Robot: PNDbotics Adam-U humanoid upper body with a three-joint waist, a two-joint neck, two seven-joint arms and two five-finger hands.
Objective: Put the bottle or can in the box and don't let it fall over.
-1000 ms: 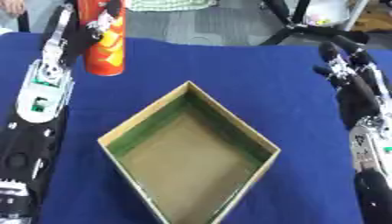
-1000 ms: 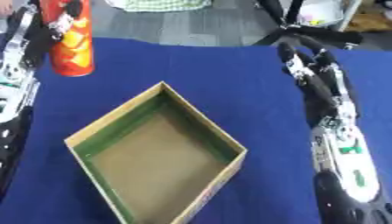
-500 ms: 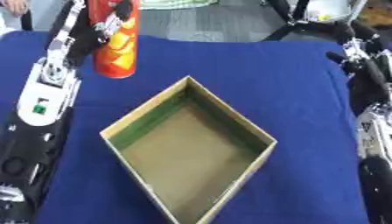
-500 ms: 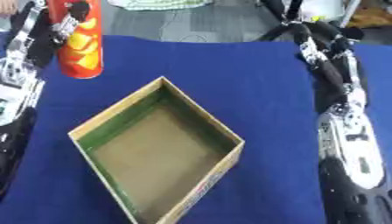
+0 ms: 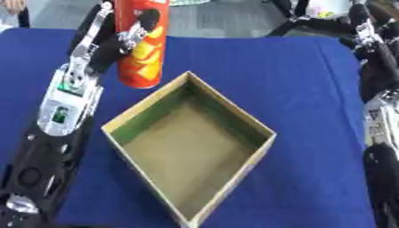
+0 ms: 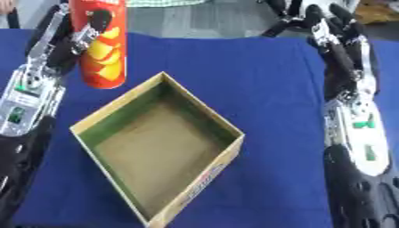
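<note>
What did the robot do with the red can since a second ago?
The left hand, curled round the red can, has carried it upright from the far left of the blue cloth toward the box, close to its far corner. It is not inside yet. The box seems unmoved and empty. The right hand stays at the far right, holding nothing.

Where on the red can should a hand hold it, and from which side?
Around the middle of the red can, from the robot's left, as the left hand does now. The can is tall and upright, so a side grip should keep it vertical.
</note>
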